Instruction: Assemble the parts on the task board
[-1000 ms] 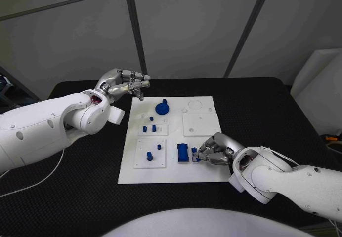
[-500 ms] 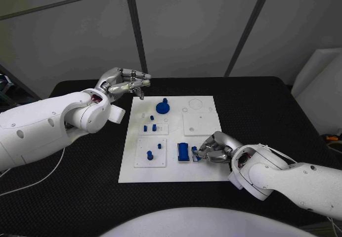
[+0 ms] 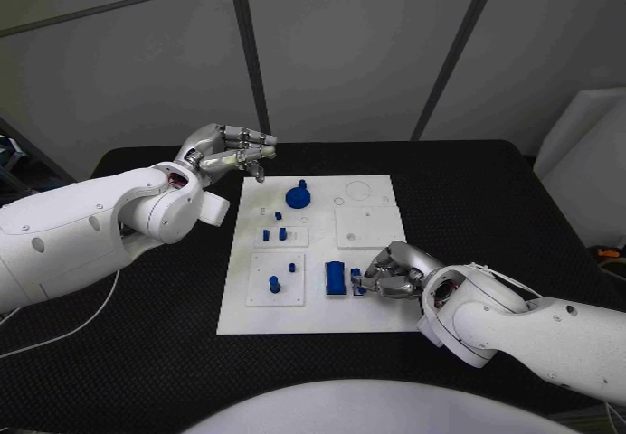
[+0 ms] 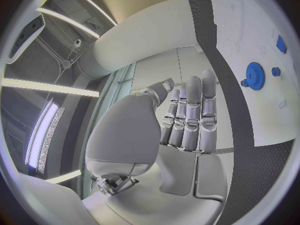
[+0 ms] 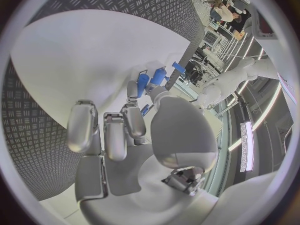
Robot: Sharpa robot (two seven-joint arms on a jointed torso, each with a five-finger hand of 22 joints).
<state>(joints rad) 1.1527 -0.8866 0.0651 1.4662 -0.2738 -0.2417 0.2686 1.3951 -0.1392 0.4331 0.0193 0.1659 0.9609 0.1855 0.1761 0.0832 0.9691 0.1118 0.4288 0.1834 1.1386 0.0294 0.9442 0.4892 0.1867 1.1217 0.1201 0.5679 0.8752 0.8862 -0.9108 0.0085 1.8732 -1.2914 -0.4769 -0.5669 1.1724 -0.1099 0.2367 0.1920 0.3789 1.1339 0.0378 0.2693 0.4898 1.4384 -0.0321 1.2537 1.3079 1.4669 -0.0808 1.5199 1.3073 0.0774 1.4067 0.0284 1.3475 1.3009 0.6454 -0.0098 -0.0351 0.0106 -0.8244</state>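
The white task board (image 3: 372,312) lies in the middle of the black table. On it stand a blue round knobbed part (image 3: 298,195), several small blue pegs (image 3: 273,235) and a blue block (image 3: 336,278). My right hand (image 3: 392,272) is held above the board just right of the block, fingers curled, and pinches a small blue part (image 3: 356,281) at its fingertips. In the right wrist view a blue sliver (image 5: 145,110) shows between thumb and finger, with blue pegs (image 5: 150,78) beyond. My left hand (image 3: 232,154) hovers off the board's far left corner, fingers curled in on nothing; the knobbed part (image 4: 254,75) lies ahead of it.
A raised white square plate sits on the board's right half, with round holes (image 3: 356,191) behind it. A cable (image 3: 79,321) trails over the table's left side. Black table surface (image 3: 469,194) surrounds the board.
My right hand has barely moved beside the blue block, keeping the small blue part with it. The left hand has stayed where it was.
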